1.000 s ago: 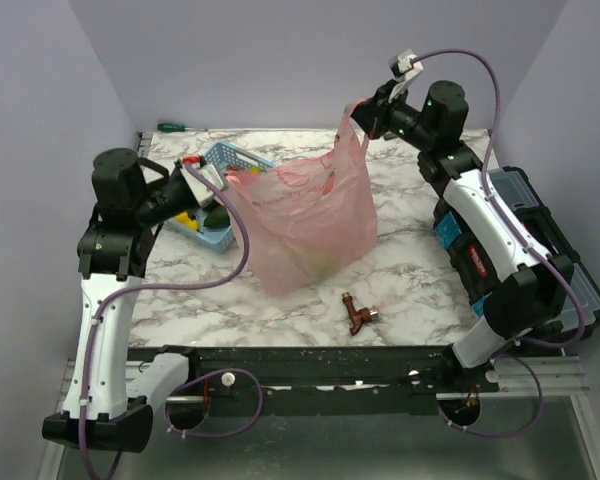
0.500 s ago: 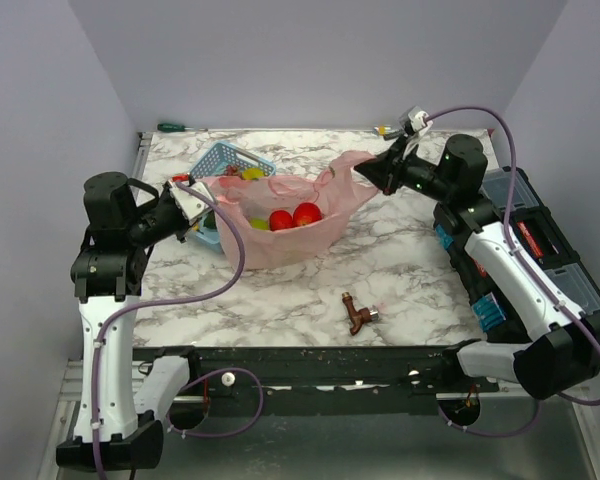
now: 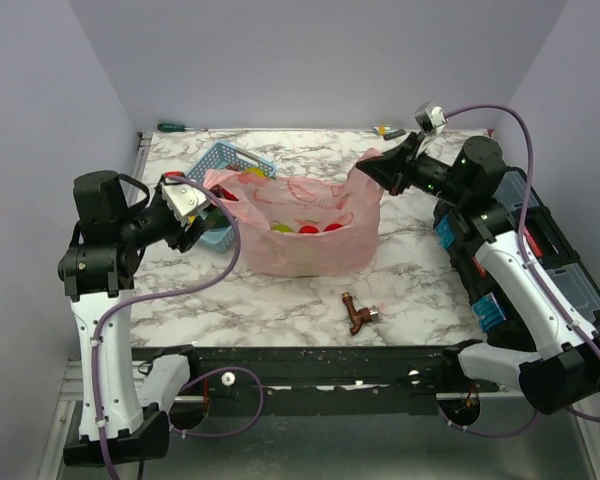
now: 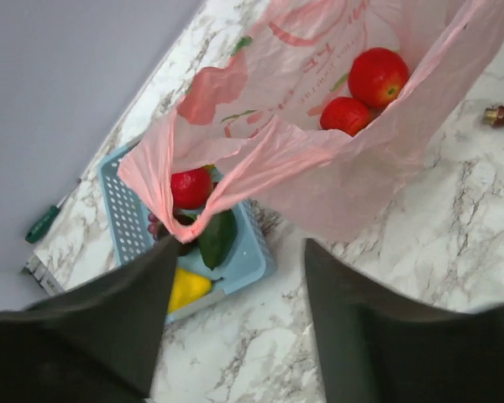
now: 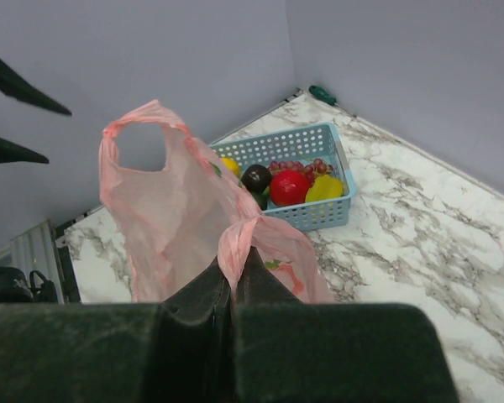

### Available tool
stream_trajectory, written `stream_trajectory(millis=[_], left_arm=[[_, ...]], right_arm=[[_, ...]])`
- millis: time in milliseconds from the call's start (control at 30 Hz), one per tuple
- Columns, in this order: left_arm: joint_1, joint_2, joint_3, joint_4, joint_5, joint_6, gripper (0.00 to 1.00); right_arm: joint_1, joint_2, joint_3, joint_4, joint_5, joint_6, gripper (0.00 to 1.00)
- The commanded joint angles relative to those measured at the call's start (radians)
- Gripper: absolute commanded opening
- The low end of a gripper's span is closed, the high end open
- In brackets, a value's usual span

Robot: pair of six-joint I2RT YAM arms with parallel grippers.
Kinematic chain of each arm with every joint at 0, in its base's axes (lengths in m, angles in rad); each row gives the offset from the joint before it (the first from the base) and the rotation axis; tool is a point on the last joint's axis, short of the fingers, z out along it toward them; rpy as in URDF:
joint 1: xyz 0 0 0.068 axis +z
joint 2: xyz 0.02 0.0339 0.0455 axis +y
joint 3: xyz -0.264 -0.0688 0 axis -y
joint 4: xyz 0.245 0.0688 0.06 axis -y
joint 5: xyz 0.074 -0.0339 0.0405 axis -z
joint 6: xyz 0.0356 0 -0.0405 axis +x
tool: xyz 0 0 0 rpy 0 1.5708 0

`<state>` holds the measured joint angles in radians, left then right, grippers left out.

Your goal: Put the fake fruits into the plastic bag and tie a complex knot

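My left gripper (image 4: 240, 243) stands well parted. In my left wrist view its two dark fingers (image 4: 92, 336) fill the lower corners of the frame, with a wide gap between them and nothing in that gap. One handle of the plastic bag (image 3: 300, 250) droops just above the tip of the finger at lower left. I cannot tell whether the film brushes that tip.

My right gripper (image 5: 235, 267) is pressed tight together on the bag's other handle. In my right wrist view a pink twist of film rises from between the tips at lower centre. In the overhead view this hand sits right of centre in the upper half, holding that corner of the bag up off the marble table (image 3: 410, 270), and the film sags away from it toward the left of the frame.

The bag sits in the middle of the overhead frame, mouth open upward, its bottom on the table and its two handles apart. Some of the fake fruits (image 4: 378, 75) are inside. Two red ones show at upper right of my left wrist view, and the overhead view shows a yellow-green one beside them.

More fruits lie in the light-blue basket (image 4: 134, 227) just left of the bag: red, green, yellow, a dark one and small grapes.

A small brass fitting (image 3: 358, 315) lies on the table below the bag, apart from it. A green-handled screwdriver (image 3: 180, 127) lies at the table's upper left edge.
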<state>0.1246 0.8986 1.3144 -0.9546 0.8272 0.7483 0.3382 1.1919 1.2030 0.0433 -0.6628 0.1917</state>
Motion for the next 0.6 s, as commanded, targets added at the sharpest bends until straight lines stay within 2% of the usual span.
stream_trajectory(millis=[0, 33, 167, 233, 367, 567], left_arm=[[-0.047, 0.045, 0.096, -0.035, 0.097, -0.041, 0.72], [-0.073, 0.045, 0.097, -0.006, 0.091, -0.057, 0.77], [-0.239, 0.074, 0.130, 0.102, 0.044, -0.106, 0.78], [-0.316, 0.111, 0.184, 0.152, 0.026, -0.142, 0.78], [-0.398, 0.218, 0.318, 0.259, 0.050, -0.273, 0.79], [-0.589, 0.334, 0.375, 0.347, -0.008, -0.256, 0.81]], right_arm=[[-0.001, -0.012, -0.058, 0.053, -0.033, 0.093, 0.01], [0.003, -0.016, -0.073, 0.063, -0.040, 0.099, 0.01], [0.011, -0.027, -0.091, 0.084, -0.066, 0.113, 0.01], [0.017, -0.035, -0.085, 0.082, -0.071, 0.107, 0.01], [0.020, -0.055, -0.065, 0.057, -0.073, 0.077, 0.01], [0.021, -0.081, -0.043, 0.003, -0.072, 0.000, 0.07]])
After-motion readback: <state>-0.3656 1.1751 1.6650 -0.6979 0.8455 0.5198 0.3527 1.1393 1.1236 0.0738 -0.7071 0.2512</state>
